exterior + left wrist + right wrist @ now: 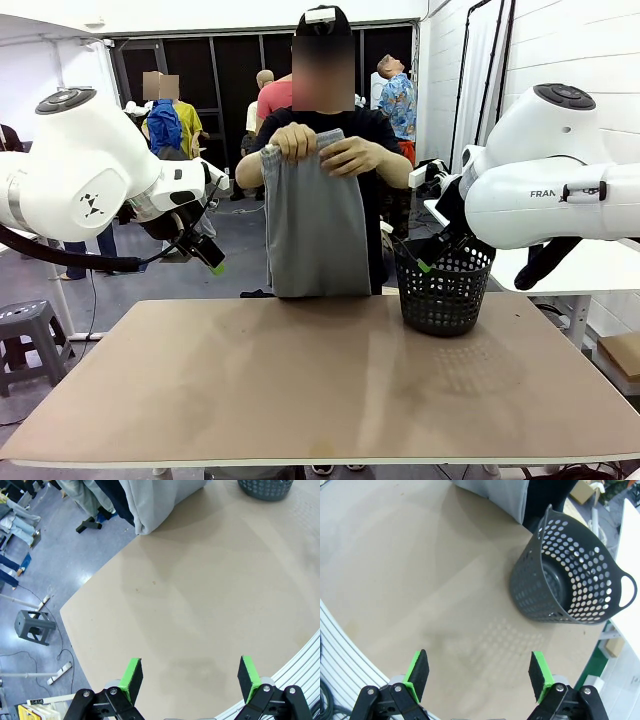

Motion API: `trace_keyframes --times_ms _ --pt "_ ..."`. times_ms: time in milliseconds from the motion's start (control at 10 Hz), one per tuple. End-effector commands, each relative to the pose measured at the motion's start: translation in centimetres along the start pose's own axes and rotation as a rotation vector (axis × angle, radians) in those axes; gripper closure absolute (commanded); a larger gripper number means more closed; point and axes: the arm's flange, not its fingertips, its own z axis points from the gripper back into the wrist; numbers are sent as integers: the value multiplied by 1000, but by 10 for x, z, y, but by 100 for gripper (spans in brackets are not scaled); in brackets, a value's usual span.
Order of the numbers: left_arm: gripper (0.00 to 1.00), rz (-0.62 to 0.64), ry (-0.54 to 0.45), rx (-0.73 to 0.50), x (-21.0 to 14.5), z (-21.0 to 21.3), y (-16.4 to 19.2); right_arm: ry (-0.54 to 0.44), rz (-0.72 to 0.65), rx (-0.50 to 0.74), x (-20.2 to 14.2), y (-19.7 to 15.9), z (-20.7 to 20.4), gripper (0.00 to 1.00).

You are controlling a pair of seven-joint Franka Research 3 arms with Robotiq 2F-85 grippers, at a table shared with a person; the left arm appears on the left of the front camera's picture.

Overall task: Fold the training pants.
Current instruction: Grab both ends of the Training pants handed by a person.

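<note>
At the far left, beyond the desk [300, 380], a grey stool [25, 330] stands on the floor; the left wrist view shows it [32, 627] off the desk's corner. Next comes the robot's left hand [213, 260], hanging in the air above the left side of the desk, its fingers spread wide and grasping nothing. Seen from its own wrist, this hand [190, 675] has only the bare brown desk top [200, 595] between its green pads [131, 677].

Across the middle of the far edge a person stands and holds up the training pants [315, 230]. One of the person's hands [297, 141] grips the top of them and the other [352, 157] sits just beside it. The grey cloth hangs straight down in a narrow doubled panel, and its lower end [150, 520] reaches the far edge of the desk.

To the right of the pants a black mesh basket [445, 295] stands upright on the desk, close to the pants but apart from them [495, 492]. The robot's right hand [428, 258] hovers at the near side of the basket's rim, released and holding nothing. From its wrist, that hand [479, 672] looks down on the desk [420, 570], with the basket [535, 580] farther off and its dotted shadow before it.
</note>
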Motion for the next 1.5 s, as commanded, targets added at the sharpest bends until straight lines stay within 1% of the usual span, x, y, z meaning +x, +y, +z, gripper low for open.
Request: trace_keyframes --times_ms 0,1400 --pt "0 -4 0 -10 0 -1 0 2 1 1 0 0 0 0" --pt "0 -4 0 -10 0 -1 0 2 1 1 0 0 0 0"
